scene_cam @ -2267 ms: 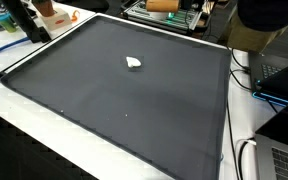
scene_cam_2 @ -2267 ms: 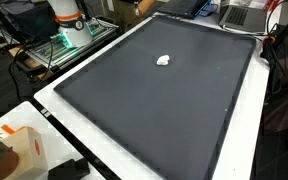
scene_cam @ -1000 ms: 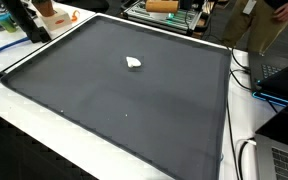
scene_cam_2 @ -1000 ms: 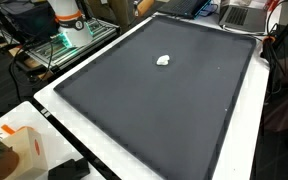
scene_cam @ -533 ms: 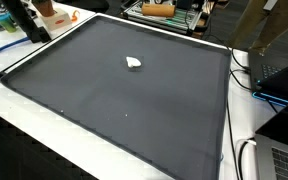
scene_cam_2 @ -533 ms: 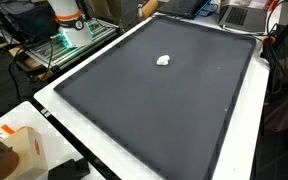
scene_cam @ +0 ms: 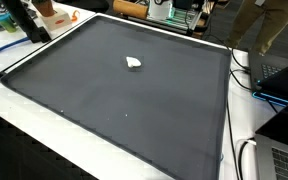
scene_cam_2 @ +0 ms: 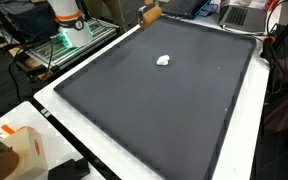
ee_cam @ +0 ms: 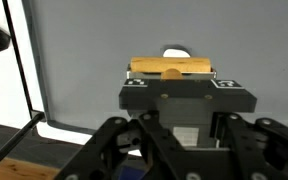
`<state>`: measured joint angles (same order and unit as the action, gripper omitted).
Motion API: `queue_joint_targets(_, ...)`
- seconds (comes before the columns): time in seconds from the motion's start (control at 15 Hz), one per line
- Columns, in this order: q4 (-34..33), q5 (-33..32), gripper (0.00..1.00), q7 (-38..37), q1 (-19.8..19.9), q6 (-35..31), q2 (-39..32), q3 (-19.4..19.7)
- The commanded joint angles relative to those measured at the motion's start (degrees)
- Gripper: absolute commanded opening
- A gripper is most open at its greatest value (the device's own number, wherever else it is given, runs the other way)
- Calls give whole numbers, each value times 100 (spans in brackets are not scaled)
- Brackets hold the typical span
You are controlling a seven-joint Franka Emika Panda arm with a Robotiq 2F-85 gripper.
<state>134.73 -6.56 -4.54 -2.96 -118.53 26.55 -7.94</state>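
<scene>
In the wrist view my gripper is shut on a long wooden block, which lies crosswise at the fingertips. Beyond it a small white crumpled scrap peeks over the block's top edge. In both exterior views the scrap rests on a large dark mat. The wooden block hovers at the mat's far edge, well short of the scrap. The gripper itself is mostly cut off by the frame there.
A white table border surrounds the mat. A rack with green parts, laptops, cables, a cream box and a person stand round the edges.
The wooden block has shifted along the mat's far edge and come further into both exterior views. The person at the back is still there. The scrap has not moved.
</scene>
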Motion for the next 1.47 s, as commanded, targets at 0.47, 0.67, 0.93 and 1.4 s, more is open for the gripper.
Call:
queue_joint_targets(0.47,-658,267,23,-115,-54,664,-766,114)
queue_joint_targets(0.67,-587,165,23,-167,-54,31,-810,95)
queue_joint_targets(0.93,-532,344,23,951,-171,159,-972,298)
queue_joint_targets(1.4,-713,490,48,1570,-157,374,-1270,384)
